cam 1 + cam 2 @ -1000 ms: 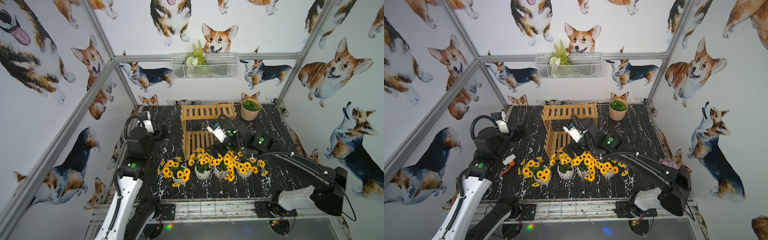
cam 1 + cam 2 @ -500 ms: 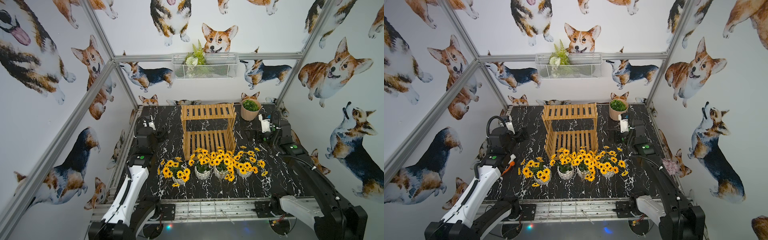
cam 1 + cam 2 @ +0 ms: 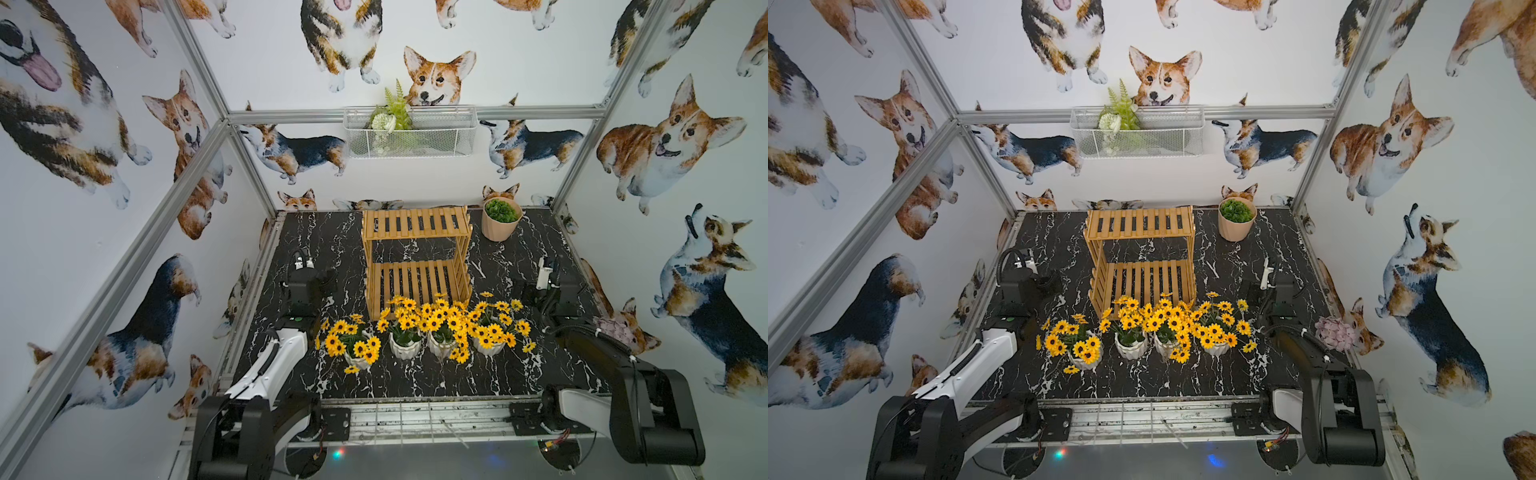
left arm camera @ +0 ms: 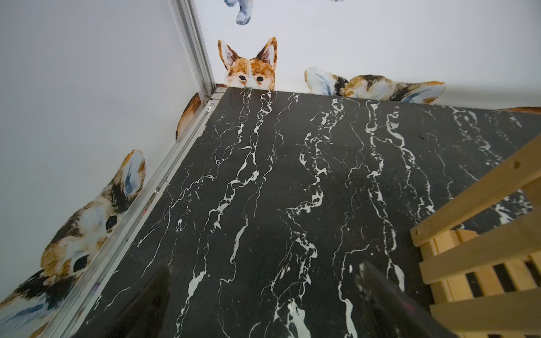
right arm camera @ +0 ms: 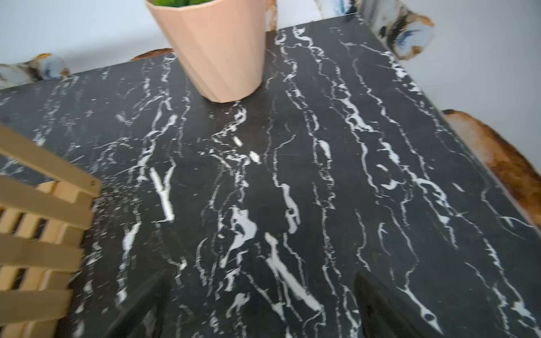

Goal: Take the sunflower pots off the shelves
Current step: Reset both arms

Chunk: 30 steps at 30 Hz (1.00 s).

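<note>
Pots (image 3: pixel 405 348): four in a row on the table (image 3: pixel 415 386), just in front of the shelves (image 3: pixel 415 222); both tiers bare.
Risk: blooms (image 3: pixel 453 322) crowd together; an arm swinging inward could topple a pot.
Left gripper (image 4: pixel 263 295): fingers apart, empty, clear of the pots.
Right gripper (image 5: pixel 260 298): fingers apart, empty, clear of the pots.

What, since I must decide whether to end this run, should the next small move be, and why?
Probably no further pick, just rest: both tiers of the shelves look bare, and all four sunflower pots stand in a row on the marble table in front of them. The left gripper and right gripper are open, holding nothing.
</note>
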Available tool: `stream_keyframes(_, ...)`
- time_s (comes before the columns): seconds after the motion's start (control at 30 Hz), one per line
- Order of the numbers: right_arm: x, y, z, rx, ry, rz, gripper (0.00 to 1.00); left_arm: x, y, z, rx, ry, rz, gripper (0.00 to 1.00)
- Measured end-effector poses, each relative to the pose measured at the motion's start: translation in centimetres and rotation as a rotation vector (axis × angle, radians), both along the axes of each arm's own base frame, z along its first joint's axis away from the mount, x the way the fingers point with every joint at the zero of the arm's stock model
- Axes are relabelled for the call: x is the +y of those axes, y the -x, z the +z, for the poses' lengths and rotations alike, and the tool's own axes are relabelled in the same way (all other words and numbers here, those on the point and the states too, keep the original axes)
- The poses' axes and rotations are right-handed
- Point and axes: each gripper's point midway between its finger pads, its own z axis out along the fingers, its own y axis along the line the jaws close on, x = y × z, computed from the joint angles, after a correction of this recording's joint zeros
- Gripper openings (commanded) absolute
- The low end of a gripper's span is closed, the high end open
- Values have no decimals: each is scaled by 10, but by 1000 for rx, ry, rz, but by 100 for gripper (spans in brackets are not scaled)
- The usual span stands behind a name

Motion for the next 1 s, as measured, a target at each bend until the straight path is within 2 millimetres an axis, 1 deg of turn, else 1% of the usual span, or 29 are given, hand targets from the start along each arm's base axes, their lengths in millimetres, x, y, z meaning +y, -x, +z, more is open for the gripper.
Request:
stream_keyframes(0.03, -4, -2, -6, -2, 11, -14, 100, 0, -1, -5, 8, -6, 1, 100)
stream_keyframes(0.2, -3, -13, -25, -32, 29, 6, 100, -1, -5, -20, 16, -31, -19, 100)
stream_keyframes(0.27, -1, -16, -35, -35, 29, 20, 100, -3, -6, -29, 18, -39, -35, 100)
stream_keyframes(0.33, 1, -15, -40, -31, 32, 39, 100, -6, -7, -42, 30, -41, -53, 100)
stream_keyframes(0.47, 5, -24, -24, -98, 29, 58, 100, -12, -13, -63, 38, -45, -84, 100)
stream_keyframes(0.57, 5, -26, -21, -108, 30, 58, 100, -16, -17, -73, 35, -52, -96, 100)
stream_keyframes(0.7, 5, -27, -19, -115, 30, 57, 100, -19, -25, -75, 5, -59, -102, 100)
stream_keyframes(0.83, 5, -25, -21, -113, 30, 58, 100, -20, -27, -87, 11, -64, -103, 100)
stream_keyframes(1.0, 5, -26, -20, -116, 32, 58, 100, -20, -31, -79, -30, -62, -100, 100)
